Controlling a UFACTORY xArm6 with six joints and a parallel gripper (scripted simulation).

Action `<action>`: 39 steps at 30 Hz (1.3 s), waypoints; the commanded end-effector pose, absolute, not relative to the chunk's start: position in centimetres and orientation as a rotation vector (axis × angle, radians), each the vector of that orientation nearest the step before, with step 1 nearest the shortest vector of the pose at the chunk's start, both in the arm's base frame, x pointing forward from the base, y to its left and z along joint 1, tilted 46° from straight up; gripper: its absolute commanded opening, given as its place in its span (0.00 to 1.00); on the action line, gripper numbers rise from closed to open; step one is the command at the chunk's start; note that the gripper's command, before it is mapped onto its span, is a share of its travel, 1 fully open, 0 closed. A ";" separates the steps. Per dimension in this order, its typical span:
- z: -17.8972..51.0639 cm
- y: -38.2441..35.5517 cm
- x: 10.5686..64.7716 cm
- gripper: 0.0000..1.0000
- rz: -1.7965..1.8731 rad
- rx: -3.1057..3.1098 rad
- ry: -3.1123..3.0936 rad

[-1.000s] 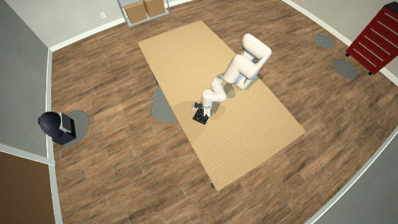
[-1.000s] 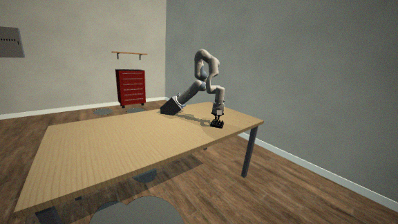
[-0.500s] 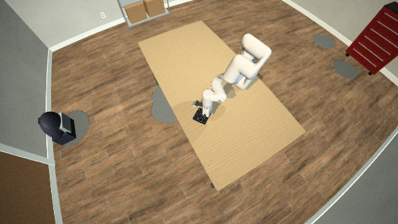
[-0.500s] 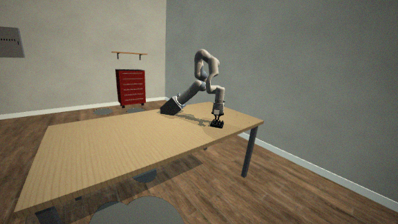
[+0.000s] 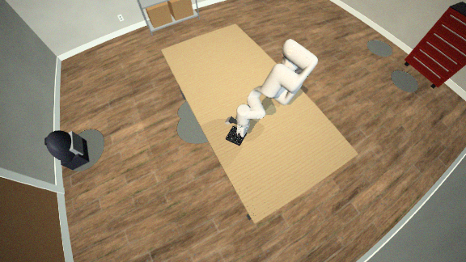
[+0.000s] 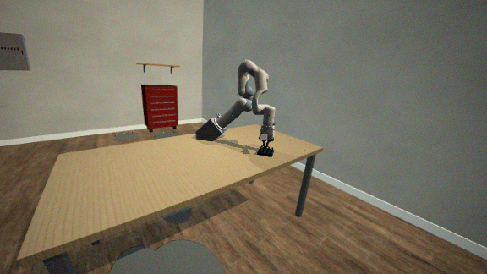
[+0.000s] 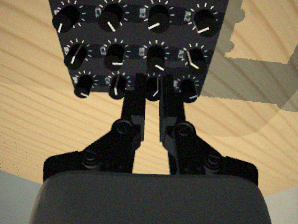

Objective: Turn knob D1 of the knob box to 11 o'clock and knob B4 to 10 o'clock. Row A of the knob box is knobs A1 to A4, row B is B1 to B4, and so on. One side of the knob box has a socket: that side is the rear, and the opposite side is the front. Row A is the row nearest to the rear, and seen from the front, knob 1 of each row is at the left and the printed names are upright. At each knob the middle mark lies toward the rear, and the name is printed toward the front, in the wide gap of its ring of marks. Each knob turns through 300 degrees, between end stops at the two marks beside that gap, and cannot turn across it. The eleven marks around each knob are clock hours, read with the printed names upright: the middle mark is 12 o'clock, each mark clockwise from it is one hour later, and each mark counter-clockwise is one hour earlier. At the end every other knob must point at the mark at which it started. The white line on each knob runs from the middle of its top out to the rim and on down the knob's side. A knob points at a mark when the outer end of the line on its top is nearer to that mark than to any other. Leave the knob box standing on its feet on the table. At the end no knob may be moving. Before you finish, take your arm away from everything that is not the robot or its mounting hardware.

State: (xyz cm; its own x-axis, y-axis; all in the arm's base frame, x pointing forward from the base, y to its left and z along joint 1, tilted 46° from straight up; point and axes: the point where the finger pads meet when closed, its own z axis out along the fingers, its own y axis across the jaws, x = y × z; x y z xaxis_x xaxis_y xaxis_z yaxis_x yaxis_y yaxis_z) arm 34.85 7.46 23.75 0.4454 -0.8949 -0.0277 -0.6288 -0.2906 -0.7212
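Observation:
The black knob box (image 5: 235,135) stands on the wooden table near its edge; it also shows in the exterior view (image 6: 265,151) and fills the top of the wrist view (image 7: 133,23). Its knobs carry white lines at different angles. My gripper (image 7: 153,88) points straight down onto the box and is shut on one knob (image 7: 152,86) in the edge row nearest the wrist camera, third from the left in that view. The fingers hide most of that knob, and its white line is barely visible. I cannot read the printed names.
The arm's base (image 6: 208,130) sits on the table behind the box. The table edge (image 6: 296,157) lies close to the box. A red drawer cabinet (image 6: 159,106) stands by the far wall, off the table.

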 end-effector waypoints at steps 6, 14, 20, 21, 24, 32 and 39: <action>23.9 7.5 34.9 0.08 -0.508 -2.020 1.279; 23.9 7.5 34.9 0.08 -0.508 -2.020 1.279; 23.9 7.5 34.9 0.19 -0.508 -2.020 1.279; 23.9 7.5 34.9 0.19 -0.508 -2.020 1.279; 23.9 7.5 34.9 0.19 -0.508 -2.020 1.279; 23.9 7.5 34.9 0.19 -0.508 -2.020 1.279; 23.9 7.5 34.9 0.19 -0.508 -2.020 1.279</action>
State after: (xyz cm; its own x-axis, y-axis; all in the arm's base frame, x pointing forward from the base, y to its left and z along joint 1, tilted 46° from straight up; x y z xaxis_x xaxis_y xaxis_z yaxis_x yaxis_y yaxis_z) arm 34.86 7.46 23.76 0.4402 -0.8973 -0.0332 -0.6322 -0.2834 -0.7211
